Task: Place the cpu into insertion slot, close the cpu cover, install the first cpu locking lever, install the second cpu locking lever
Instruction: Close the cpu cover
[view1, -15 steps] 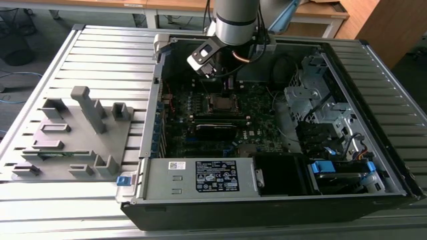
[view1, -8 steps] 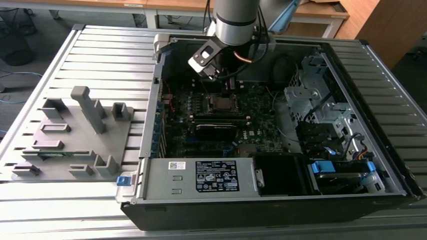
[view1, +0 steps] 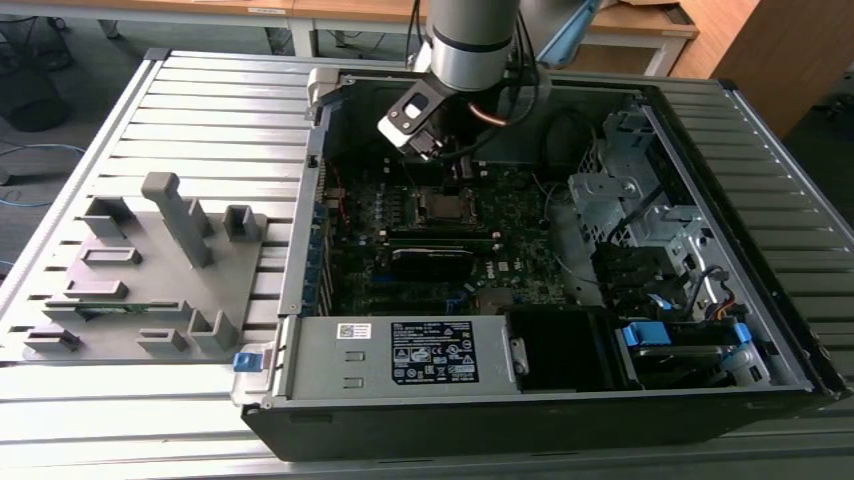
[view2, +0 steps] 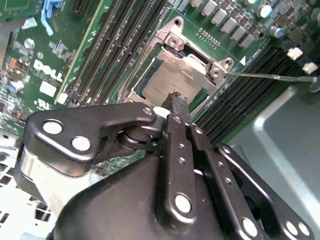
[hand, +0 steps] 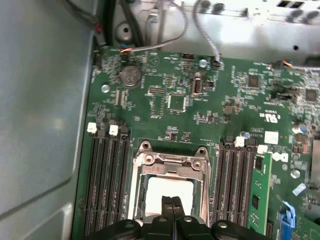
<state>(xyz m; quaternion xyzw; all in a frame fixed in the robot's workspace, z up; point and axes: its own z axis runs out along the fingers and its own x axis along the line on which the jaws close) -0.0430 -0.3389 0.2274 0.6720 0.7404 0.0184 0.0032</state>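
Just above the insertion slot (view1: 445, 207), we see our gripper (hand: 172, 201) pinched together, empty, seemingly closing the cpu cover (hand: 172, 169); the lever (view2: 270, 76) waits unlatched.

The cpu (hand: 167, 192) lies flat in the insertion slot (view1: 445, 207), in the middle of the green board inside the open computer case, with its dull silver top facing up. The cpu cover (hand: 170, 164), a thin silver metal frame, lies down over it, and the chip shows through the square cut-out. One locking lever (view2: 270, 76), a thin wire rod, angles out from a corner of the socket, clear of the frame.
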